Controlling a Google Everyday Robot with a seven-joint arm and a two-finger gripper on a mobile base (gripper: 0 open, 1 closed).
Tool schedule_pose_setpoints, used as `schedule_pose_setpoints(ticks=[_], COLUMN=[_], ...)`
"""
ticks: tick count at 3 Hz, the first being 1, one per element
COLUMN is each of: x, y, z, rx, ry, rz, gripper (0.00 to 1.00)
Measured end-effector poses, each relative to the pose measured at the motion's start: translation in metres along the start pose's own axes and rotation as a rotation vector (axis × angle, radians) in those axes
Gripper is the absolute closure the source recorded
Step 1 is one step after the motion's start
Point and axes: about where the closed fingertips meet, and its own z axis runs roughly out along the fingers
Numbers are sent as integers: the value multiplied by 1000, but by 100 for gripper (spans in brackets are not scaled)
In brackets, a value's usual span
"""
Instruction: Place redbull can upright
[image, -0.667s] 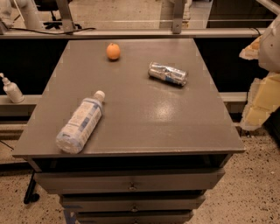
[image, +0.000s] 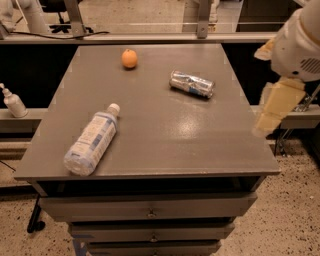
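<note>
The redbull can (image: 192, 84) lies on its side on the grey table (image: 165, 135), at the back right, its long axis running left to right. It is shiny silver and blue. My gripper (image: 272, 109) is a cream-coloured part hanging below the white arm housing (image: 299, 47), just off the table's right edge. It is to the right of the can and nearer the front, well apart from it, and holds nothing that I can see.
A clear plastic bottle (image: 92, 140) with a white cap lies on its side at the front left. An orange (image: 129, 58) sits at the back left. The table has drawers (image: 150, 212) below. A pump bottle (image: 13, 102) stands on a ledge at the left.
The arm and gripper have moved left, closer to the table's right edge. The can, bottle and orange have not moved.
</note>
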Motion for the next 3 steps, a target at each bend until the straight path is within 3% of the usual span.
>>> schedule_pose_setpoints(ticks=[1,2,3], x=[-43,-83,-111], y=[-36,-71,-94], z=[37,82,134], rx=[25,16,0], ry=[-65,-112,-110], rz=[-35,-19,24], gripper=[0,0,0])
